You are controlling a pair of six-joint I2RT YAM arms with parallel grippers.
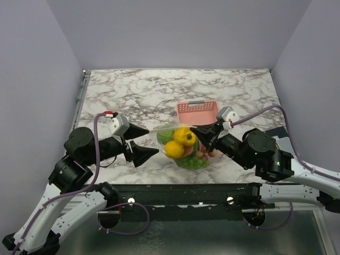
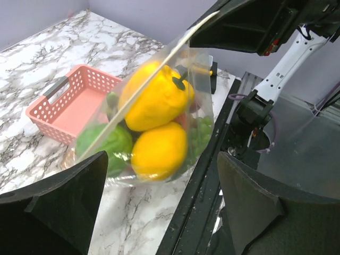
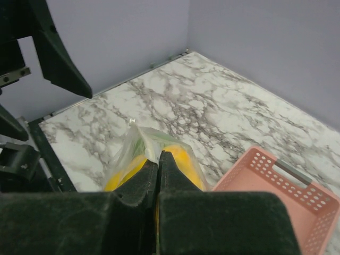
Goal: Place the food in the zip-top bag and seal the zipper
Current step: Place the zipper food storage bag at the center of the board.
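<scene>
My right gripper point(image 3: 159, 155) is pinched shut on the mouth edge of the zip-top bag point(image 1: 180, 154), which hangs just in front of the pink basket point(image 1: 197, 111), near the front edge of the table point(image 1: 133, 95). The food point(image 2: 159, 151) is inside the bag (two yellow pieces uppermost, green and a bit of red below), and the zipper point(image 2: 143, 91) slants across it. My left gripper point(image 1: 153, 141) sits just left of the bag, fingers apart, touching nothing

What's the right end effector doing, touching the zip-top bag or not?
Touching. The right wrist view shows the right end effector clamped shut on the top edge of the zip-top bag, with no gap between them.
</scene>
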